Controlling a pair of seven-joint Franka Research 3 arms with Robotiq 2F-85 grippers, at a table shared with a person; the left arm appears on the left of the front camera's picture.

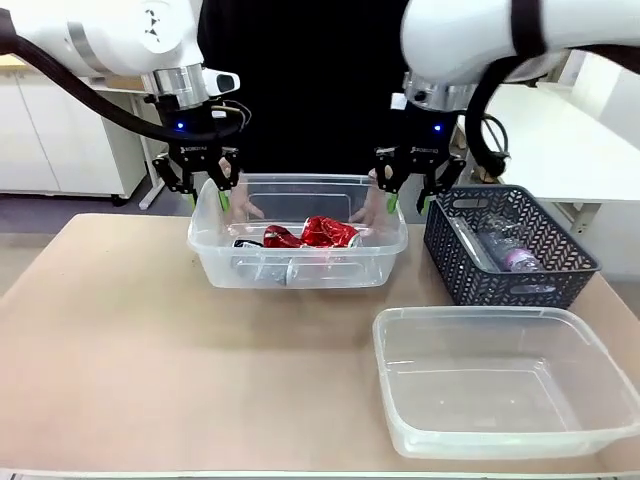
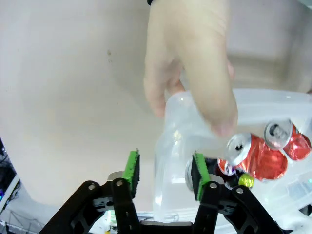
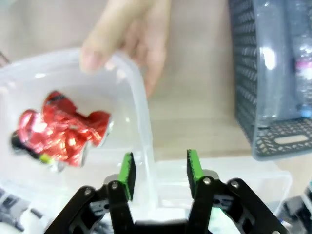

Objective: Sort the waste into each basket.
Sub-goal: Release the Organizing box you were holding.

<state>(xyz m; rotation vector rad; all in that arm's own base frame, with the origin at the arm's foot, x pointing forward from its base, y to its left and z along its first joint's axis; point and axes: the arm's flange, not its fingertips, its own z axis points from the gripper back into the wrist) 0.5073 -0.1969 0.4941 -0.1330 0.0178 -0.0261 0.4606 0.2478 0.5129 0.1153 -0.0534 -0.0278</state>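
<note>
Your left gripper and right gripper sit wide open astride the end walls of the clear tub near the desk's far edge, crushed cans inside. Closing now could pinch the person's hands.

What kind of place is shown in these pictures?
Probably a robotics lab: the left gripper and right gripper stand at a clear tub of crushed cans on a plain table, with white cabinets behind.

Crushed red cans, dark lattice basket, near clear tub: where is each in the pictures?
crushed red cans (image 1: 315,233), front view, on the shiny red middle.
dark lattice basket (image 1: 520,288), front view, on its near wall.
near clear tub (image 1: 470,313), front view, on its far rim.
</note>
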